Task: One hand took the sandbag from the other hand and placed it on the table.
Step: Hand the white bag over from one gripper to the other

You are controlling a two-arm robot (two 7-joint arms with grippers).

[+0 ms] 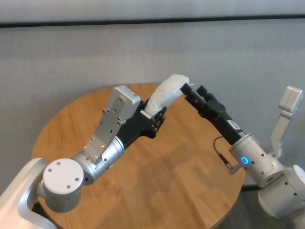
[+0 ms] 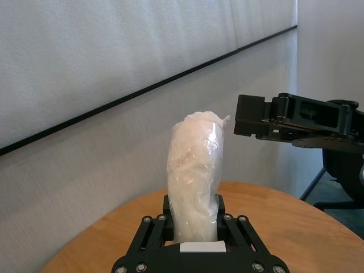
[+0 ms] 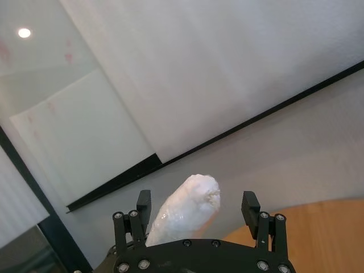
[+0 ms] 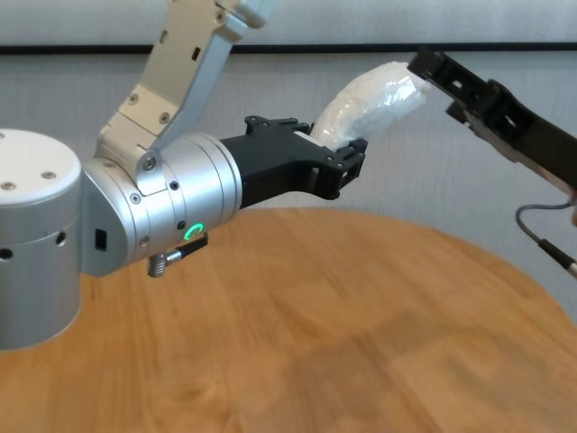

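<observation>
Handover not yet complete. White sandbag [image 1: 167, 93] clamped at lower end between fingers of left gripper [image 1: 156, 116], held clear above round wooden worktop [image 1: 167, 191]. Right gripper [image 3: 197, 211] fingers apart, just short of sandbag's free tip, not closed. Remaining: grasp, release, placement on worktop.

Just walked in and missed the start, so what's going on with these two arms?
It's a handover in mid-air above the round table. The left gripper is shut on the lower end of a white sandbag, holding it up at a slant. The right gripper is open, with its fingers just short of the bag's upper tip, and has not closed on it. Nothing has been set down yet.
</observation>
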